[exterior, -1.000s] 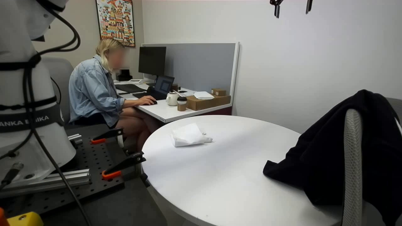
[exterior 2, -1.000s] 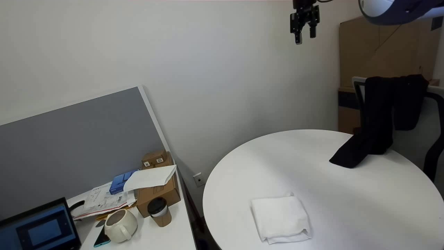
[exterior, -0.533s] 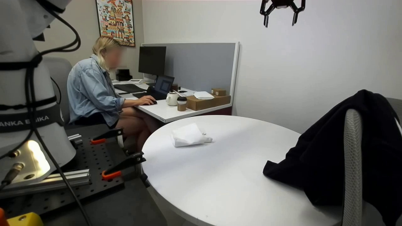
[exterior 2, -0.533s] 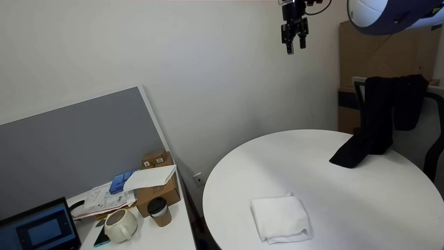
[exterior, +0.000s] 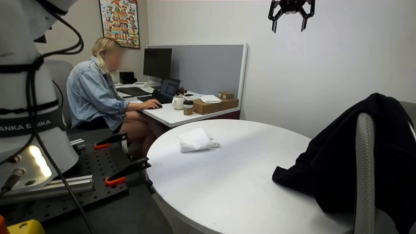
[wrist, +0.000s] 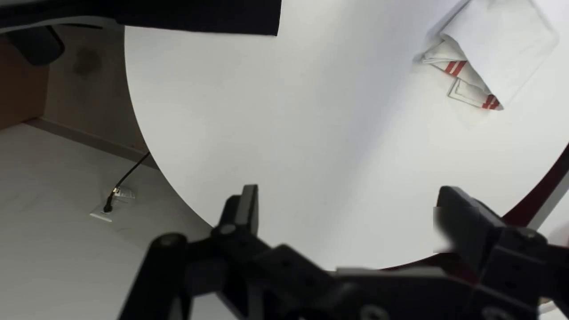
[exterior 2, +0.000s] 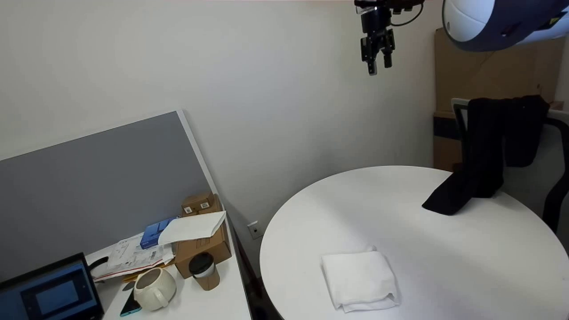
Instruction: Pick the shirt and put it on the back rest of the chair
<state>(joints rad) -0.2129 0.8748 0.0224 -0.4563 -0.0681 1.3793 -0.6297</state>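
Note:
A black shirt (exterior: pixel 334 162) hangs over the back rest of the chair (exterior: pixel 365 169), and one end of it lies on the round white table (exterior: pixel 240 182). In an exterior view the shirt (exterior 2: pixel 484 142) drapes over the chair's top edge with its lower end on the table (exterior 2: pixel 346 200). The wrist view shows part of the shirt (wrist: pixel 213 15) at the top left. My gripper (exterior: pixel 288 31) is open and empty, high above the table and apart from the shirt. It also shows in an exterior view (exterior 2: pixel 380 65) and in the wrist view (wrist: pixel 346 191), its fingers wide apart.
A folded white cloth (exterior: pixel 195 140) with red stripes (wrist: pixel 455 68) lies on the table. A desk with a mug (exterior 2: pixel 155 289), a lidded cup (exterior 2: pixel 205 271) and cardboard boxes (exterior 2: pixel 204 244) stands beside the table. A person (exterior: pixel 97 87) sits there. Large cardboard (exterior 2: pixel 498 75) stands behind the chair.
My gripper has moved down, and to the left in both exterior views, and has stayed open. The person has leaned back slightly. The shirt, chair and white cloth have not moved.

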